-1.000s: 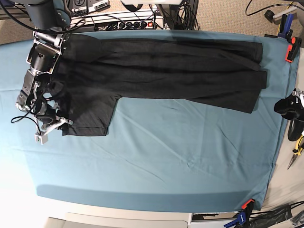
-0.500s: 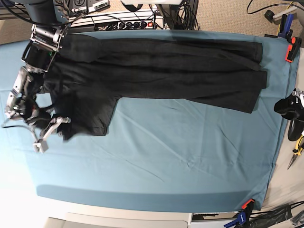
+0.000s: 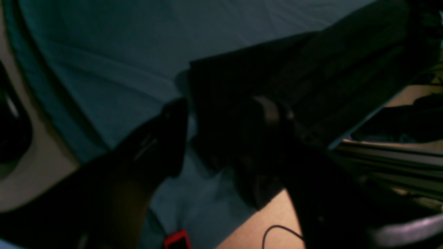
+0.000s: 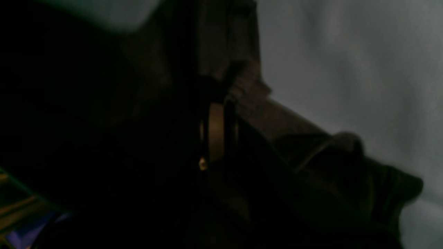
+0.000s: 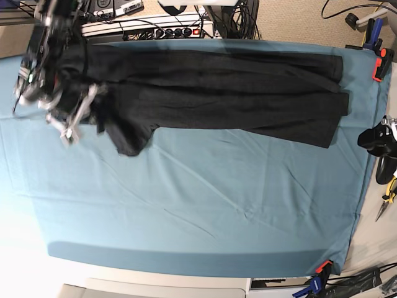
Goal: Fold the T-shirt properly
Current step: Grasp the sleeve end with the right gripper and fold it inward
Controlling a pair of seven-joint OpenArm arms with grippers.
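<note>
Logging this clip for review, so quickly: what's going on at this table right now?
A two-armed robot is folding a black T-shirt spread along the far side of a teal table cloth. The right pincer is shut on the shirt's sleeve, lifting it off the cloth toward the body. The left pincer waits open at the opposite table edge, near the shirt's hem but holding nothing.

Base looks straight down; both wrist views sit close above the T-shirt (image 5: 217, 93)
</note>
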